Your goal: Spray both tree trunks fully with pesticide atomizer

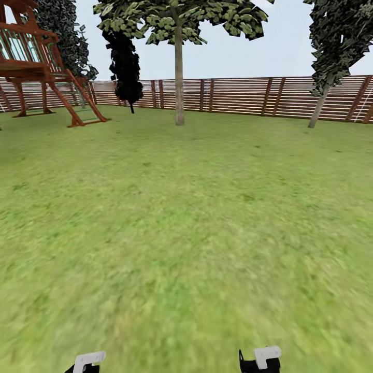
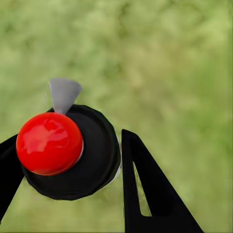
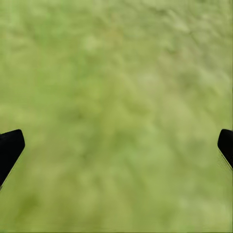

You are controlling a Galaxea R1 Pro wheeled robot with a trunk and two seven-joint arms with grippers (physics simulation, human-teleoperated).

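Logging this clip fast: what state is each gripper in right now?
Left gripper: shut on the pesticide atomizer, black body with red knob.
Right gripper: open, jaws wide apart over grass, holding nothing.

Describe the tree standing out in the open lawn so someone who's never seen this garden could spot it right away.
Look to the brown slatted fence along the far edge of the lawn. In front of it, near the middle, stands a tree with a straight, pale grey-brown trunk rising to ragged green leaves. Unlike the small black tree to its left, its trunk is thick and its foliage sits high up.
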